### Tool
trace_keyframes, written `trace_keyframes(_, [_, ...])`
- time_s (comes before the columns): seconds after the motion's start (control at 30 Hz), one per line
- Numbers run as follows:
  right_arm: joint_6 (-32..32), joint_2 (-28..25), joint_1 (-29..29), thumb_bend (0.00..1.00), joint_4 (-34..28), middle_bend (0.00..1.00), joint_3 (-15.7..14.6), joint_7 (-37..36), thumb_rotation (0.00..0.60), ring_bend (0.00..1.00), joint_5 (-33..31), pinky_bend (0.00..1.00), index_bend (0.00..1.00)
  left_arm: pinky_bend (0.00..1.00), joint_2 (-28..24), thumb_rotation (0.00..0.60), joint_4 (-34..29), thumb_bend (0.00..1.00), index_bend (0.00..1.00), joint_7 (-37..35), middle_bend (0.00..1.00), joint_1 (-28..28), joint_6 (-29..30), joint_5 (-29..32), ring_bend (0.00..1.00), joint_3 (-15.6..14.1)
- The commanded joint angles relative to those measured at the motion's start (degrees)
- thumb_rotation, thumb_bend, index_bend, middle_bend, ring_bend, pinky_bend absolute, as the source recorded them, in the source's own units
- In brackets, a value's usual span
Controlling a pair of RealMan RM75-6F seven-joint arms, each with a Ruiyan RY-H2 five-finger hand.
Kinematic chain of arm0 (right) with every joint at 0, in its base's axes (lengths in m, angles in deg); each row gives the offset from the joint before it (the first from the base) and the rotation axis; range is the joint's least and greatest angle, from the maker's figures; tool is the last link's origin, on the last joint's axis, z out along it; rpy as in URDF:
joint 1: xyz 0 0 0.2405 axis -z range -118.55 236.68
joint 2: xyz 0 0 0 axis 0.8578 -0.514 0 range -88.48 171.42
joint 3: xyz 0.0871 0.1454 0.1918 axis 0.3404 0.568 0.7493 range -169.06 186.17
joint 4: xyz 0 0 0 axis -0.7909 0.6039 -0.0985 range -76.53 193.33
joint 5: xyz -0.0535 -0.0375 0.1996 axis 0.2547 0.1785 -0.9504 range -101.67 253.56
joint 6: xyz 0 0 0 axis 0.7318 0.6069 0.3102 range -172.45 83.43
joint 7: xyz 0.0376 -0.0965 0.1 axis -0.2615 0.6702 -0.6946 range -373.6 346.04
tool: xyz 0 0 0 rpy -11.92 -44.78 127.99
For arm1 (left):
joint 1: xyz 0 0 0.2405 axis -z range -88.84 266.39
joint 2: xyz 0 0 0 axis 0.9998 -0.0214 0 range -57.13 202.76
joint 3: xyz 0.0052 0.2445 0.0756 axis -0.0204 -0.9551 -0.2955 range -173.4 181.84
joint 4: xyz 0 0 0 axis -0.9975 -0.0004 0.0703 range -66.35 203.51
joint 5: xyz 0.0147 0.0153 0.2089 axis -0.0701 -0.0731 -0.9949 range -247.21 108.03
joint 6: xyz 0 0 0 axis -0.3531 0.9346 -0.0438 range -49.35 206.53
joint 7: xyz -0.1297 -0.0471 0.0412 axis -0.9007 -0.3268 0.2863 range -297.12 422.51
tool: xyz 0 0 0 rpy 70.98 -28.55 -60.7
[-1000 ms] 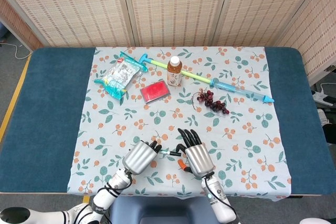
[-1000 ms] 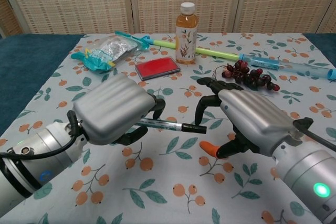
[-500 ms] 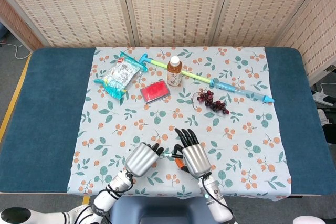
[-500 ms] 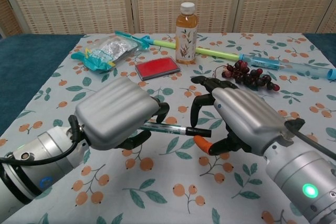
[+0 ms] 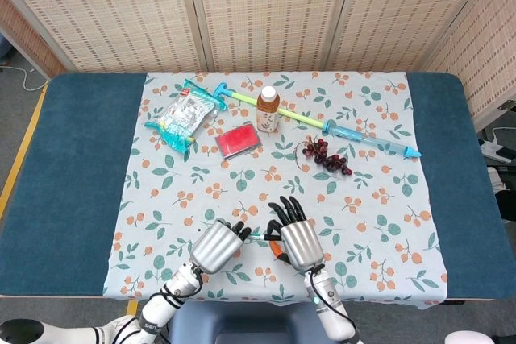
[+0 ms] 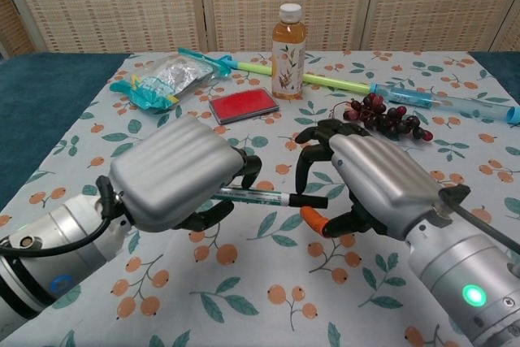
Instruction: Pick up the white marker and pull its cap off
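Note:
My left hand (image 6: pixel 175 175) grips the white marker (image 6: pixel 258 197) by its barrel and holds it level above the cloth, black cap (image 6: pixel 312 201) pointing right. My right hand (image 6: pixel 370 180) is at the cap end. Its fingers (image 6: pixel 307 152) arch over the cap and its orange-tipped thumb (image 6: pixel 312 219) lies just under it, with no gap showing. In the head view the left hand (image 5: pixel 215 245) and right hand (image 5: pixel 297 236) stand close together near the table's front edge, and the marker (image 5: pixel 259 236) bridges them.
Toward the back of the flowered cloth (image 6: pixel 244 290) are a tea bottle (image 6: pixel 288 38), a flat red case (image 6: pixel 243 106), a bunch of dark grapes (image 6: pixel 386 117), a silver-and-teal snack bag (image 6: pixel 162 77) and a long green-and-blue tube (image 6: pixel 422 99).
My right hand has moved left to the marker, so the cap now lies between its fingers and thumb. The left hand has kept its hold on the barrel.

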Motion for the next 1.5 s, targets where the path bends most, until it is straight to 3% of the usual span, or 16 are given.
trace_keyframes(0.03, [-0.43, 0.38, 0.09, 0.63, 0.16, 0.22, 0.10, -0.07, 0.600, 0.00, -0.17, 0.01, 0.90, 1.00, -0.08, 0.600, -0.11, 0.56, 0.85, -0.18, 0.96, -0.01, -0.09, -0.06, 0.83, -0.02])
trace_keyframes(0.33, [-1.66, 0.50, -0.02, 0.63, 1.09, 0.25, -0.26, 0.48, 0.600, 0.00, 0.62, 0.04, 0.96, 1.00, 0.59, 0.600, 1.37, 0.56, 0.86, -2.17, 0.97, 0.15, 0.50, -1.05, 0.83, 0.05])
trace_keyframes(0.7, [-3.67, 0.22, 0.10, 0.63, 2.55, 0.26, 0.09, -0.71, 0.600, 0.02, 1.72, 0.05, 0.97, 1.00, 1.47, 0.600, 2.75, 0.61, 0.87, -6.42, 1.00, 0.06, 1.75, -2.21, 0.88, -0.14])
trace_keyframes(1.5, [-5.77, -1.86, 0.16, 0.63, 2.83, 0.27, 1.42, -2.02, 0.600, 0.04, 1.80, 0.05, 0.97, 1.00, 1.09, 0.600, 4.95, 0.71, 0.87, -9.66, 1.00, 0.29, 3.70, -3.82, 0.89, 0.90])
